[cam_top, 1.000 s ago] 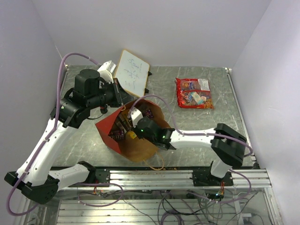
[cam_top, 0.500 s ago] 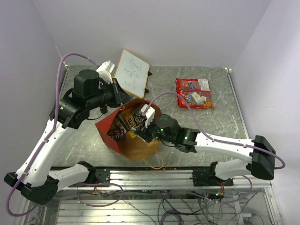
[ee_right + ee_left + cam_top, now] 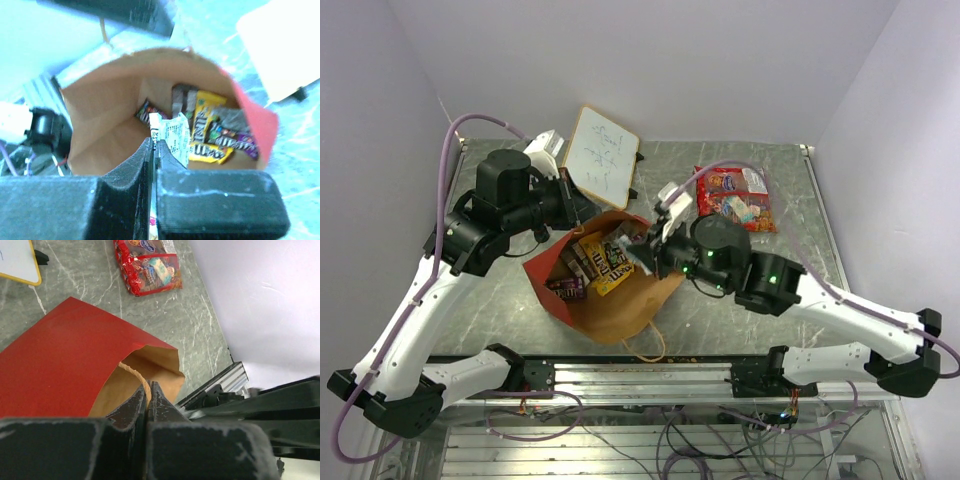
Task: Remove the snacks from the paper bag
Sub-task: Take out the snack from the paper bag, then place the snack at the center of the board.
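Note:
The paper bag (image 3: 548, 278) lies tilted on the table, red outside, its brown mouth (image 3: 107, 125) open. My left gripper (image 3: 148, 386) is shut on one tan twisted handle (image 3: 136, 374) at the bag's rim. Inside lie small snacks: a yellow packet (image 3: 209, 131) and dark purple ones (image 3: 236, 139). My right gripper (image 3: 154, 142) is shut on a white printed packet (image 3: 176, 134), just above the bag's mouth; from the top view, the right gripper (image 3: 648, 252) sits at the bag's right rim. A large red candy bag (image 3: 734, 198) lies flat at the back right.
A white tilted whiteboard (image 3: 603, 154) stands behind the bag, close to the left arm's wrist. The bag's other handle loop (image 3: 650, 346) hangs over the near table edge by the aluminium rail (image 3: 650, 378). Purple walls close in on both sides.
My right arm has pulled back out of the bag toward the right, carrying the white packet up to the rim. The left arm and the bag have stayed put.

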{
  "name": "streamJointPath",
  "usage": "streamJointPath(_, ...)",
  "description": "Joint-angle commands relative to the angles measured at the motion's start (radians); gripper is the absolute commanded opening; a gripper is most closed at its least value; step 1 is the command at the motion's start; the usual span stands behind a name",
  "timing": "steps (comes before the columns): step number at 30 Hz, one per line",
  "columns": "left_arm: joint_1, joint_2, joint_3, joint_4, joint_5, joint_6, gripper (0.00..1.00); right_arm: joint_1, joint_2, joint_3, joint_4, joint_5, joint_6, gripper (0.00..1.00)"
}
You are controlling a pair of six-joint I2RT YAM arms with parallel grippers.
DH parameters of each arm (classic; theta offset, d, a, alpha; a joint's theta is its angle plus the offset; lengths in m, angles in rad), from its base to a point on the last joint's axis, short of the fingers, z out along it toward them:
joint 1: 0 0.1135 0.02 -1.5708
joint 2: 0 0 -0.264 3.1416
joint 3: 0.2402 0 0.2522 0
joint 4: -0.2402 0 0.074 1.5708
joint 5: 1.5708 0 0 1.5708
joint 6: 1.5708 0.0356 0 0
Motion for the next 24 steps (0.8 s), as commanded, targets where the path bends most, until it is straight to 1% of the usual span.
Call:
streamJointPath(1,-0.006,-0.01,0.014,-0.016,-0.015,0.032,0.07,0.002,-0.024,0.188,-0.144,0.244,-0.079,0.0)
streamJointPath(4,-0.006,-0.012,0.013,-0.021,-0.018,0.04,0.07,0.0,-0.031,0.244,-0.136,0.456,-0.103,0.0)
streamJointPath(8,-0.006,-0.009,0.017,-0.03,-0.015,0.045,0.07,-0.004,-0.023,0.23,-0.071,0.796,-0.153,0.0)
streamJointPath(10,-0.006,-0.003,0.021,-0.036,-0.008,0.046,0.07,-0.021,0.012,0.25,-0.13,0.964,-0.116,0.0)
streamJointPath(11,-0.006,-0.004,0.023,-0.038,-0.004,0.046,0.07,-0.04,0.031,0.267,-0.2,1.005,-0.046,0.0)
streamJointPath(13,-0.006,-0.005,0.021,-0.036,0.004,0.044,0.07,-0.116,0.059,0.288,-0.355,1.002,0.085,0.0)
streamJointPath(14,-0.006,-0.011,0.014,-0.032,0.009,0.042,0.07,-0.165,0.064,0.284,-0.418,0.961,0.184,0.0)
streamJointPath(16,-0.006,-0.021,-0.002,-0.017,0.019,0.033,0.07,-0.274,0.054,0.217,-0.489,0.84,0.29,0.0)
streamJointPath(18,-0.005,-0.028,-0.012,-0.002,0.031,0.024,0.07,-0.374,0.037,0.122,-0.499,0.733,0.339,0.0)
streamJointPath(21,-0.005,-0.025,-0.002,-0.011,0.033,0.02,0.07,-0.465,0.028,-0.01,-0.495,0.643,0.399,0.0)
streamJointPath(24,-0.006,-0.012,0.024,-0.035,0.02,0.028,0.07,-0.526,0.05,-0.102,-0.517,0.63,0.438,0.0)
